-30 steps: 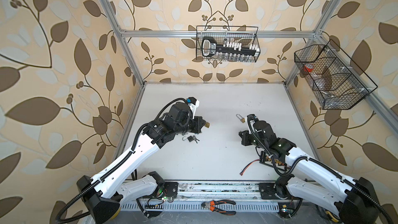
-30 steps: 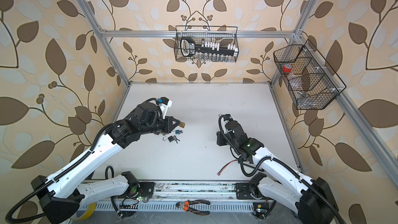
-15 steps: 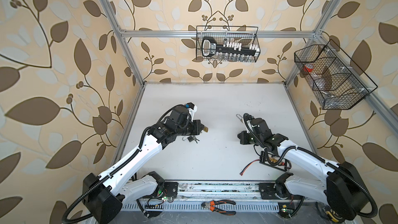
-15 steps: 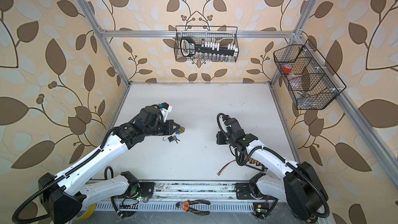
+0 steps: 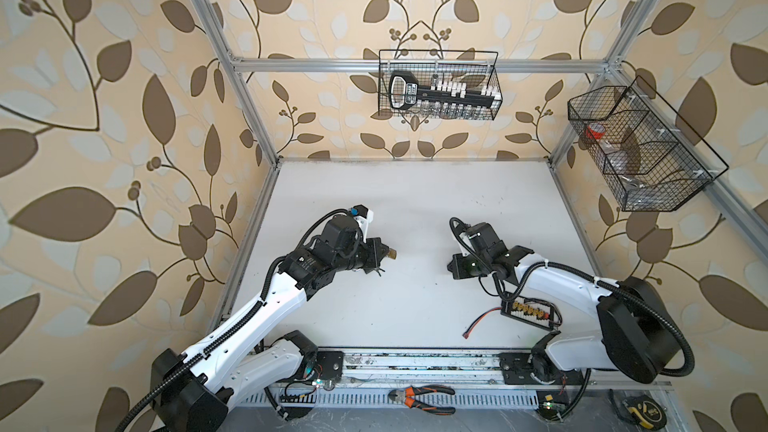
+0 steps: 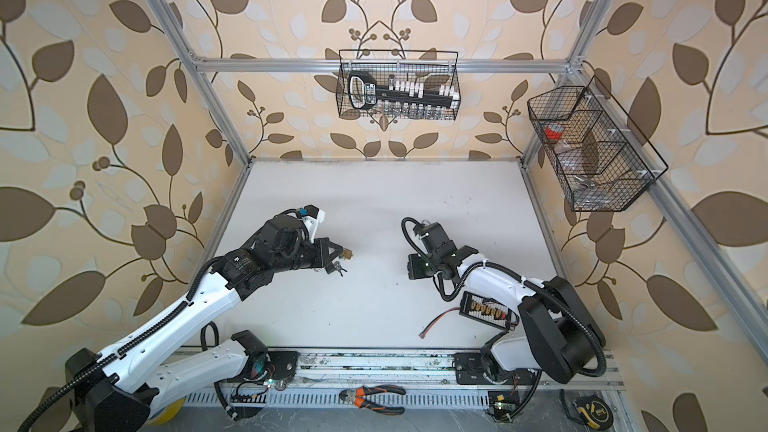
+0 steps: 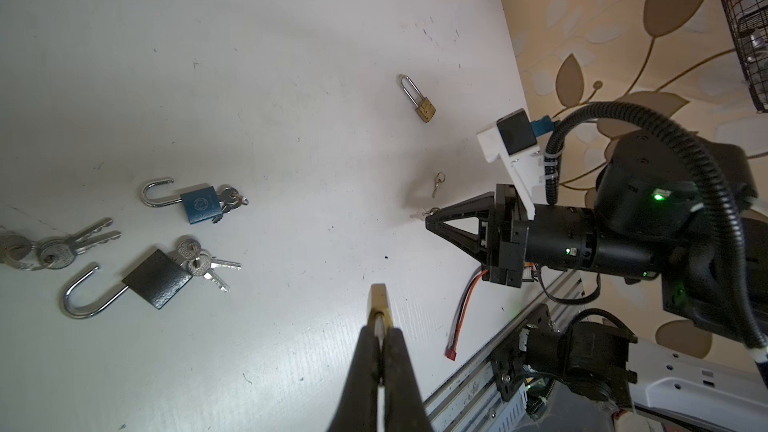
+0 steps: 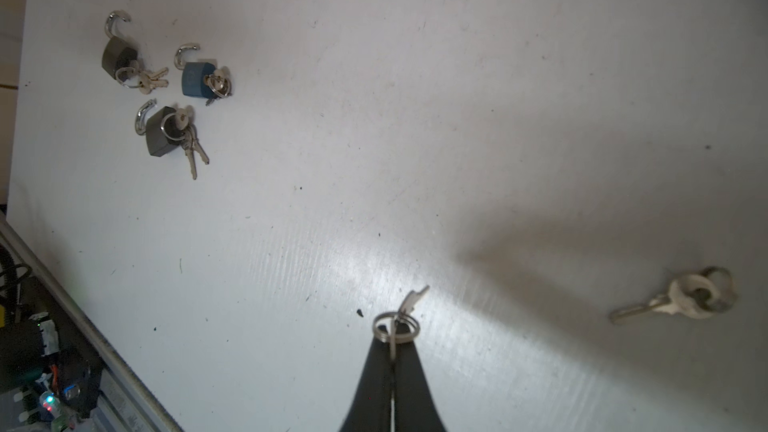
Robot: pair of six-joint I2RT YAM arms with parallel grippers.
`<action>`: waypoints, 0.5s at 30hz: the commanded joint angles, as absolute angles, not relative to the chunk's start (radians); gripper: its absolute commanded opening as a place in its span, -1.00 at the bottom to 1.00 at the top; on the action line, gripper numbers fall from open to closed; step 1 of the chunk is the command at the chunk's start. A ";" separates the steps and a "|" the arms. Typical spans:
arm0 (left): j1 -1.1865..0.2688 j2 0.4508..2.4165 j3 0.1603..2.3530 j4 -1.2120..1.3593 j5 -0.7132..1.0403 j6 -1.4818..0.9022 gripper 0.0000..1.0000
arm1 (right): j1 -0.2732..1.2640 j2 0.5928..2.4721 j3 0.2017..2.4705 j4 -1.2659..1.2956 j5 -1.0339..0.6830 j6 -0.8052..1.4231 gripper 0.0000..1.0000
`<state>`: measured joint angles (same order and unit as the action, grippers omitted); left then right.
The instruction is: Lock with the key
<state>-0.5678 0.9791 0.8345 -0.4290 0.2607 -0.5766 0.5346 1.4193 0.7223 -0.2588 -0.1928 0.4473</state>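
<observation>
Small silver key point(image 8: 412, 300) looks light, stiff, slippery: your right pincer point(image 8: 392, 338) pinches its ring end, left pincer point(image 7: 380, 328) the small brass padlock point(image 7: 379, 297).

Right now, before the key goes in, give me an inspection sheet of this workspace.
Surface: white table, scuffed and speckled.
Job's things: brass padlock in the left gripper; small key on a ring in the right gripper.
Clutter: blue padlock, dark padlock and second dark padlock, shackles open, keys at each; long-shackle padlock; loose keys.
Grippers: both shut on their loads, apart.
Cables: red-and-black wire loose beside a connector board.
Surroundings: back basket and side basket hung on the frame; pliers and tape measure in front.
</observation>
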 commanded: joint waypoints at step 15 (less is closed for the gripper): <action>-0.567 0.957 0.876 -0.418 0.251 -0.541 -1.00 | 0.505 1.635 0.885 -0.389 -0.061 0.427 -1.00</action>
<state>-0.5682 0.9791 0.8349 -0.4313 0.2565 -0.5568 0.5091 1.6150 0.8616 -0.3485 -0.0990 0.4435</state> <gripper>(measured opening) 0.049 0.047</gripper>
